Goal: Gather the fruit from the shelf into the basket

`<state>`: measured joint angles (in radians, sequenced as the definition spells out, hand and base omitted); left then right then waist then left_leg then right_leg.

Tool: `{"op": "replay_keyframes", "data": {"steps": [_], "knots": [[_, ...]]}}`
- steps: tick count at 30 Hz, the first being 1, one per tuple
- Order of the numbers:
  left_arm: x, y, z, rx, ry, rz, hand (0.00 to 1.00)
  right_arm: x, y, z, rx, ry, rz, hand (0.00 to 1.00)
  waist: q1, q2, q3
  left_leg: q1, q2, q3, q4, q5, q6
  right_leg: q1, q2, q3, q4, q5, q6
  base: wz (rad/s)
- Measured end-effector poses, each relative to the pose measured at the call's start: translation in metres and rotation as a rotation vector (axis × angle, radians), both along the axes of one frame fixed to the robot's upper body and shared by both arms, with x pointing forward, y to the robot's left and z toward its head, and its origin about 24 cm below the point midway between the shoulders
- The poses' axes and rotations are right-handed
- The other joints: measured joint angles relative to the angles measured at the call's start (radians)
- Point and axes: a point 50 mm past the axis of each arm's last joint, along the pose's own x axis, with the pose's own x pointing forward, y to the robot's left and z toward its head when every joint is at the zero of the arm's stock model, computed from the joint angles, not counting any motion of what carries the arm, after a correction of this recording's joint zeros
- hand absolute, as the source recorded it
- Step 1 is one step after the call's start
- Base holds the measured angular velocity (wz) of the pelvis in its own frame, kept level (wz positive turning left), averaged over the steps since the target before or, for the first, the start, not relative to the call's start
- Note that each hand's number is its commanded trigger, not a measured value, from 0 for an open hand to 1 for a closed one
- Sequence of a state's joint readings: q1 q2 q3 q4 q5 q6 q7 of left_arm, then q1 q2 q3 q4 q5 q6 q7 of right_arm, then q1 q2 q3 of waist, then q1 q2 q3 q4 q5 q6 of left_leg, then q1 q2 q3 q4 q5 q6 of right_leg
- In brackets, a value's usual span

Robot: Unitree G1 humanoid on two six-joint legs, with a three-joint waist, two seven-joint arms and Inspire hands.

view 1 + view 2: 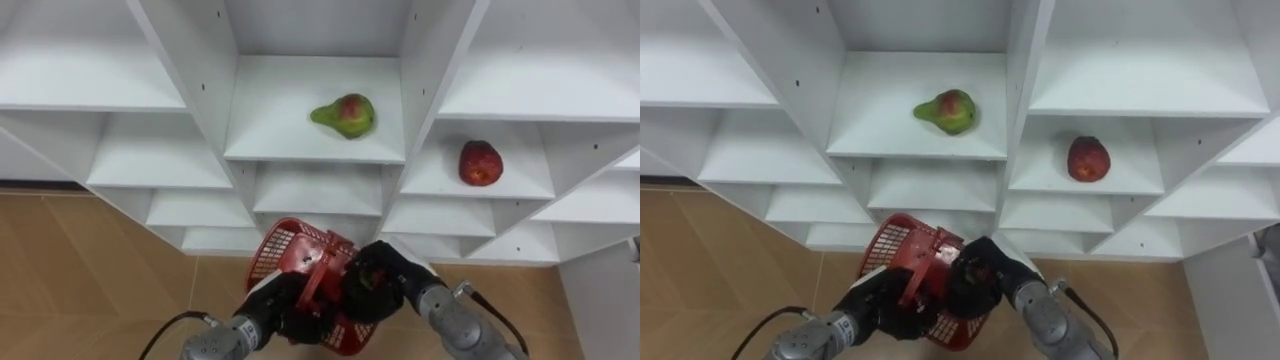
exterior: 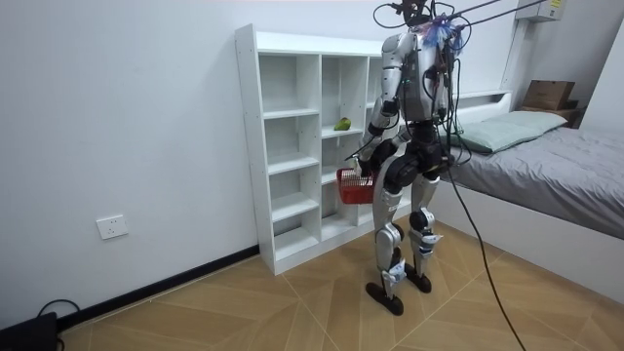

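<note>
A red mesh basket (image 1: 288, 250) hangs low in front of the white shelf unit (image 1: 200, 60). My left hand (image 1: 283, 312) is curled round its handle. My right hand (image 1: 385, 283) is curled over the basket's right side, next to the handle, with red showing between its fingers. A green-and-red pear (image 1: 345, 115) lies on the middle shelf, well above both hands. A red apple (image 1: 480, 163) rests one compartment to the right and a little lower. In the room view I stand upright close to the shelf unit (image 2: 292, 146), holding the basket (image 2: 355, 185) at hip height.
Shelf dividers (image 1: 420, 90) separate the compartments, and several lower shelves stand bare. Wooden floor (image 1: 90, 260) shows below the unit. In the room view a bed (image 2: 556, 166) stands behind me and a wall socket (image 2: 112, 226) is low on the wall.
</note>
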<state>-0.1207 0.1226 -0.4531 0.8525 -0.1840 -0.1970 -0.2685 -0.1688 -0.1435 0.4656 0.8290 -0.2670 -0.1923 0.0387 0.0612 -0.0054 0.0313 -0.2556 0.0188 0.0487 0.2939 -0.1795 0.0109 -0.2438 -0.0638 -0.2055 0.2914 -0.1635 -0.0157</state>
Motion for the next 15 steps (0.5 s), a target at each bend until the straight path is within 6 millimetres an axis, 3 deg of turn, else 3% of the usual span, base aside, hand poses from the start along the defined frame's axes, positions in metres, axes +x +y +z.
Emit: {"op": "replay_keyframes", "data": {"steps": [15], "knots": [[0.002, -0.014, 0.007, -0.061, -0.019, -0.083, 1.0, -0.007, 0.01, -0.006, 0.006, 0.052, 0.056, 0.0, -0.002, 0.004, -0.0011, 0.002, 0.0, 0.0, 0.0, 0.0, 0.0, 0.001, 0.002, 0.002, 0.0, 0.0, 0.0, 0.0]]}}
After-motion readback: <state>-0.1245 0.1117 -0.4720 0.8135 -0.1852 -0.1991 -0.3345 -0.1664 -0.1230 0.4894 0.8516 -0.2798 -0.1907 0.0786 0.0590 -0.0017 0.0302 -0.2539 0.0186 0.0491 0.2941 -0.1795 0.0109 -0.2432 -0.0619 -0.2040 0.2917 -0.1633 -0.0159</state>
